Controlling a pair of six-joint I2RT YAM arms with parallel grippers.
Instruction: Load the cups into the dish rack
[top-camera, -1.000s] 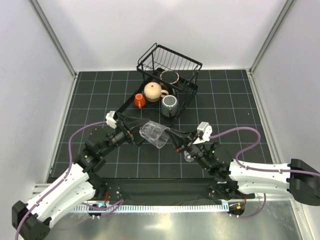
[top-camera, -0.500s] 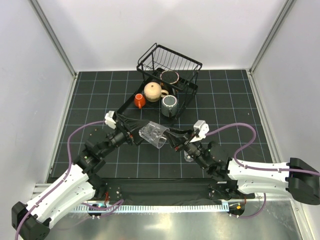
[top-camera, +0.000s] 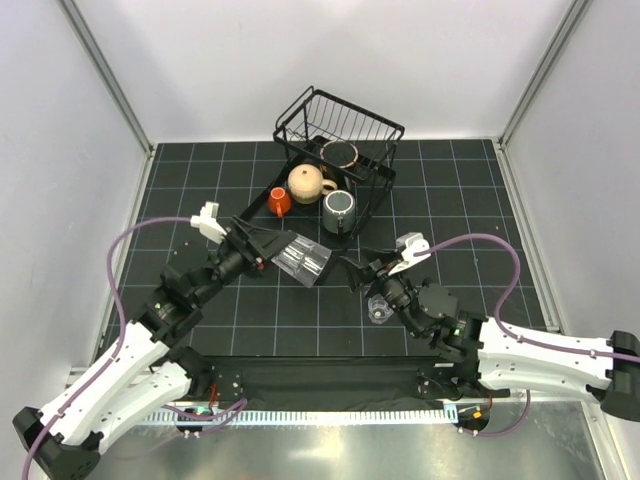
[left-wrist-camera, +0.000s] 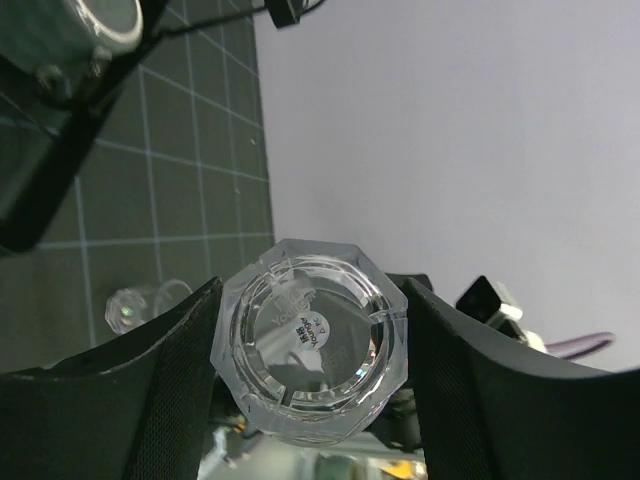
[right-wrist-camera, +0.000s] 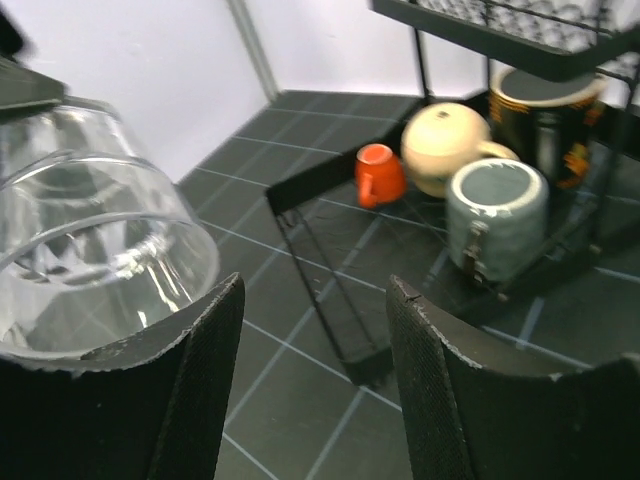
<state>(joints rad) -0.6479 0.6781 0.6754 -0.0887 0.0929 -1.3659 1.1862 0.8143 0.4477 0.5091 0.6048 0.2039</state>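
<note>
Pinching a clear faceted glass tumbler (top-camera: 308, 264) by its thick base, the left hand (top-camera: 283, 252) held it tilted above the surface, near the black wire dish rack (top-camera: 384, 126). The right hand (top-camera: 358, 272) was spread and empty. The glass looked rigid, slick and brittle, so the base seemed the safest hold.

My bench (top-camera: 450, 190) is black with a pale grid. The wire rack (top-camera: 340, 130) stands on it toward the far edge. A small clear glass (top-camera: 380, 310) sits nearer me, well apart from the rack.

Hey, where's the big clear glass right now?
In the top view the glass is gripped sideways by the left gripper, mid-mat, just in front of the dish rack and left of the right gripper.
</note>
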